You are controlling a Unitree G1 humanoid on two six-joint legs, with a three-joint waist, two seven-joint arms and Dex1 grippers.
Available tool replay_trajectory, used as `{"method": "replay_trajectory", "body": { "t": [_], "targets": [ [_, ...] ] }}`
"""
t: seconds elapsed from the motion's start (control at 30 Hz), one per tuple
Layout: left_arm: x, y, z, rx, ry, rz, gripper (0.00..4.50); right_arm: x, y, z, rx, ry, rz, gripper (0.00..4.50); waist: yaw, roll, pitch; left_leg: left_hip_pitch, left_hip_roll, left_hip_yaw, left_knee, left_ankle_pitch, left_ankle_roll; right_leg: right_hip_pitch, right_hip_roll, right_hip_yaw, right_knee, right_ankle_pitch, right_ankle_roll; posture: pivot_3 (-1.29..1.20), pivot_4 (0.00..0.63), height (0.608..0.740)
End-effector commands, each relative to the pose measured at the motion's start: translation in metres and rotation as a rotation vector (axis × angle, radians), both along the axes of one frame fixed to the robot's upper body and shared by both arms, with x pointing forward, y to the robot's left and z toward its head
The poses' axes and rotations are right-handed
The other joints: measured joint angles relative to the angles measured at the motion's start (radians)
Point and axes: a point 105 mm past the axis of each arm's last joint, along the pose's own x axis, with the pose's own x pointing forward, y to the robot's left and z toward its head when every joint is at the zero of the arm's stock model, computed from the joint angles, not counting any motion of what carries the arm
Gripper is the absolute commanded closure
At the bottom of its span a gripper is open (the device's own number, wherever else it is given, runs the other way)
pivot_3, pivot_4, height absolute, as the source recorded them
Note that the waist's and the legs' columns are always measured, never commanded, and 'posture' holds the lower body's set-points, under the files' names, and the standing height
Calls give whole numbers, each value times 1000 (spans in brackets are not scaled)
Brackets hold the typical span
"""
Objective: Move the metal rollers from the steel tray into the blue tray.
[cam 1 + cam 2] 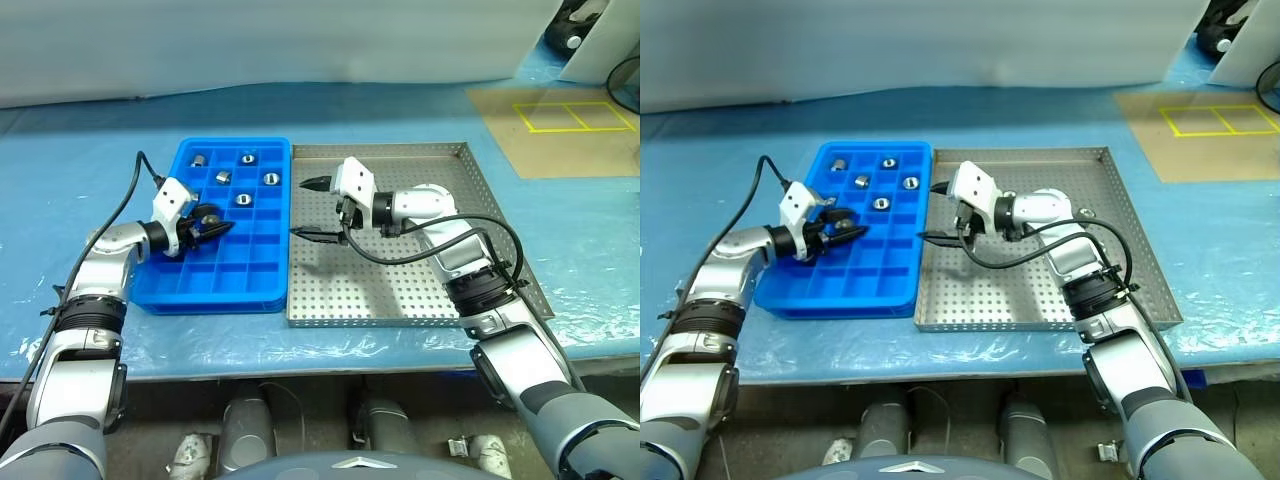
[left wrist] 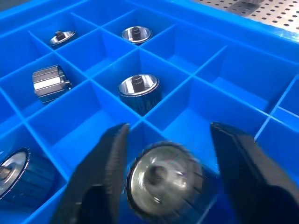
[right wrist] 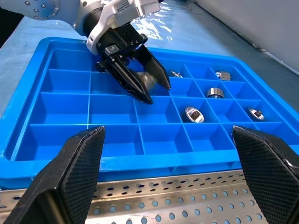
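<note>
Left wrist view: left gripper [image 2: 170,175] parted around a shiny silver metal roller [image 2: 161,179] over the bright blue plastic compartment tray [image 1: 262,292]. Best to lift straight up, clear of dividers. Right gripper [image 1: 312,208] gapes wide, empty.

2 head eyes look down; 2 wrist views share blue tray [image 3: 28,161].

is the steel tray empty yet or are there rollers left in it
Not empty: the steel tray still has rollers in it, though the right arm covers part. Rollers sit in the blue tray.
</note>
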Motion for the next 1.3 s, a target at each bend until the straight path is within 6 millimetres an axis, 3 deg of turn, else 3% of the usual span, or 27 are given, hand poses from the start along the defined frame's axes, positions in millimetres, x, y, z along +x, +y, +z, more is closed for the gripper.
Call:
{"method": "replay_trajectory", "body": {
  "t": [0.03, 0.07, 0.3, 0.57, 0.67, 0.93, 1.3],
  "targets": [
    [10, 8, 10, 52, -58, 55, 316, -2, -2, 14, 28, -50, -3, 0, -4, 0, 0, 0, 0, 0, 0, 0, 0, 0, 0, 0, 0, 0, 0, -50, 150, 740],
    [8, 7, 9, 57, -56, 39, 38, -2, -2, 14, 28, -50, -3, 0, -4, 0, 0, 0, 0, 0, 0, 0, 0, 0, 0, 0, 0, 0, 0, -51, 150, 740],
    [0, -7, 23, 26, -83, -52, 38, 0, -4, 13, 28, -52, -17, 0, -14, 0, 0, 0, 0, 0, 0, 0, -1, 0, 0, 0, 0, 0, 0, -63, 150, 740],
    [14, -64, 66, -79, -183, -188, 38, 1, -15, 18, 40, -62, -68, 0, -13, 0, 0, -1, 0, 0, 1, 1, -1, 0, 0, 0, 0, 0, 0, -146, 150, 740],
    [22, -86, 72, -101, -191, -243, 38, 3, -26, 18, 35, -70, -113, 0, -18, 0, 0, -1, -1, 0, 2, 1, -1, 0, 0, 1, 0, 0, 0, -194, 150, 740],
    [50, -153, 64, -73, -199, -271, 38, 0, -62, 19, 42, -93, -291, 0, -52, -1, 0, -1, -3, 0, 2, 0, 1, 1, 0, 3, -1, 3, 5, -391, 150, 740],
    [36, -217, 46, -69, -150, -409, 38, -27, -103, 15, 36, -82, -503, 0, -119, -1, 1, 1, -5, 1, 2, -2, 6, 2, 0, 10, -6, 2, 4, -613, 150, 740]
  ]
}}
